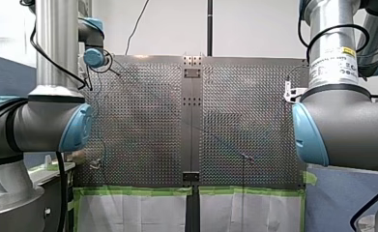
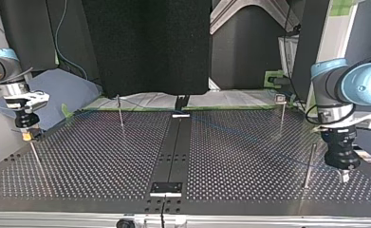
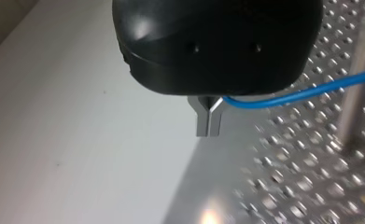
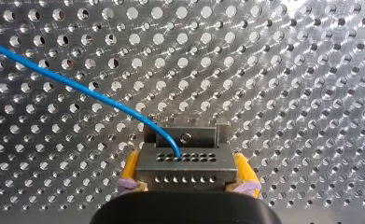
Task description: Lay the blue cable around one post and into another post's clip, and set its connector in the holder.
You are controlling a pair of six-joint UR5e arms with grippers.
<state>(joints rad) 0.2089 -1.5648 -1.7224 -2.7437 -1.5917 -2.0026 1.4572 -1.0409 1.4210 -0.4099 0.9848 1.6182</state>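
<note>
- My right hand point(image 4: 187, 175) is clamping its yellow pads on both sides of the grey connector point(image 4: 185, 158) and holding it low over the perforated bench point(image 4: 287, 70). In the top view this hand is hanging at the far left edge.
- My left hand point(image 3: 209, 125) is pinching the blue cable point(image 3: 301, 94) between its metal fingers, which are pressed together. It is sitting at the top view's right, near the bench edge.
- The cable is coming out of one hole in the connector and running off slantwise over the bench. In the top view it is showing only faintly, stretching between the two hands.
- The step in hand is looking like the routing: as far as I can tell, the cable is lying around the thin post at the back left, but not in a clip yet.
- To do it well, I am judging that the left hand should be guiding the cable gently, not hauling it. The right should be carrying the connector level, so the thin wire is not kinking at its root.
- Standing around in the top view are a thin post point(image 2: 120, 115) at the back left, a post with a small clip-like head point(image 2: 281, 111) at the back right, and a plain post point(image 2: 309, 164) just beside my left hand.
- That plain post is standing in the way of any sideways swing by the left hand.
- I cannot tell which piece is the holder.
</note>
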